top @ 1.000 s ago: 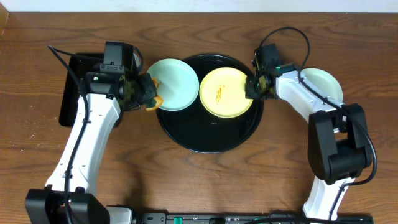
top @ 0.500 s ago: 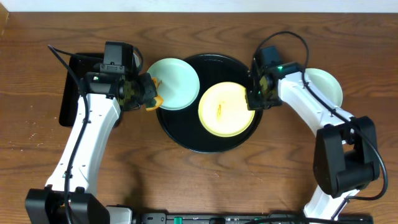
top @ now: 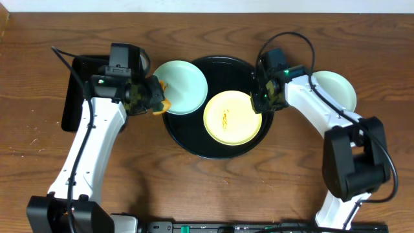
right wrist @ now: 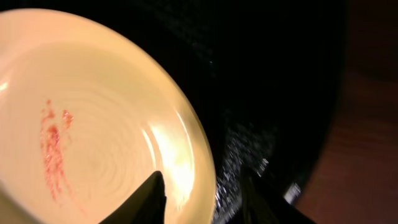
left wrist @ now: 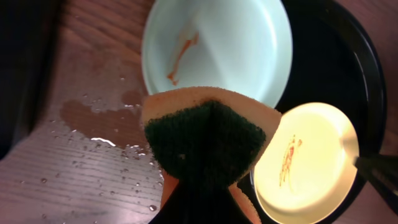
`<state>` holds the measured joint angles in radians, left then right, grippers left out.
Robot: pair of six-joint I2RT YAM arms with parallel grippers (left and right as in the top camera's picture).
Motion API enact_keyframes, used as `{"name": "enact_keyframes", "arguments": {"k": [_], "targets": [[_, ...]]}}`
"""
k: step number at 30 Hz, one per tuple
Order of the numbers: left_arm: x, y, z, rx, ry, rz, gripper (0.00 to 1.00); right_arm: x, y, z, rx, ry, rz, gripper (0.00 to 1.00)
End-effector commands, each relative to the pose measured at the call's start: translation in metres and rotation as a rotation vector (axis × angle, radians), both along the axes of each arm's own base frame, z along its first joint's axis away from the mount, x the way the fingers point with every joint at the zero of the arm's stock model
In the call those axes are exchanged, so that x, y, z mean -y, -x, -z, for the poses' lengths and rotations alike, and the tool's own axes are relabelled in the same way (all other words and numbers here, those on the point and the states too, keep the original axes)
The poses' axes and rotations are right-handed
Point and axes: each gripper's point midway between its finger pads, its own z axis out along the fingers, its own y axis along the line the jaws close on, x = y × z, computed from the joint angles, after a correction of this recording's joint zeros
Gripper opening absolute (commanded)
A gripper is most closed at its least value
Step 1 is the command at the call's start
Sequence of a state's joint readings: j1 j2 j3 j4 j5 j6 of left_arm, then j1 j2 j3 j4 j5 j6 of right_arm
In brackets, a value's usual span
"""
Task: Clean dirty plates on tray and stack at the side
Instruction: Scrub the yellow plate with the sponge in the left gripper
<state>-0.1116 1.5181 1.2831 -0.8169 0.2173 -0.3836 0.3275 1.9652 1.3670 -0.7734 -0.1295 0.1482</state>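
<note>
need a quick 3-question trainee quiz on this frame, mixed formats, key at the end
1. True or false: the yellow plate lies wholly inside the black tray.
2. Pick one: the left gripper holds A) a sponge, B) a plate, C) nothing.
3. Short answer: how many plates sit entirely off the tray?
Key: 1 true. 2 A. 3 one, the blue-green plate at far right; the other blue-green plate overlaps the tray's left rim.
</note>
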Motion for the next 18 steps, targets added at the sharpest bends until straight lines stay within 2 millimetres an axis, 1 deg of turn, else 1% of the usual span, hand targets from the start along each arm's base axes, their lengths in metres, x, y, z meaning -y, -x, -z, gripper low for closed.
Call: {"name": "enact_keyframes", "arguments": {"k": [1,2,4,7,8,14,18], "targets": [[0.01,0.0,0.008,-0.011,-0.021,0.052,0.08,-0.011,0.004,0.02,-0.051,-0.031,-0.031,0.34],[0.014,0.0,0.01,-0.015,-0.022,0.064,0.07,-0.012,0.005,0.024,-0.061,-0.039,-0.033,0.32],[0.022,0.0,0.016,-0.025,-0.023,0.084,0.07,-0.014,0.005,0.031,-0.075,-0.046,-0.031,0.24],[0.034,0.0,0.026,-0.047,-0.027,0.117,0.07,-0.013,0.005,0.034,-0.081,-0.045,-0.021,0.06],[0.039,0.0,0.03,-0.054,-0.028,0.13,0.07,-0.013,0.005,0.034,-0.078,-0.046,-0.02,0.02],[0.067,0.001,0.055,-0.094,-0.038,0.204,0.07,-0.013,0.003,0.034,-0.077,-0.05,-0.001,0.01],[0.09,-0.005,0.078,-0.105,-0.043,0.255,0.07,-0.013,0.004,0.034,-0.082,-0.048,-0.002,0.01]]}}
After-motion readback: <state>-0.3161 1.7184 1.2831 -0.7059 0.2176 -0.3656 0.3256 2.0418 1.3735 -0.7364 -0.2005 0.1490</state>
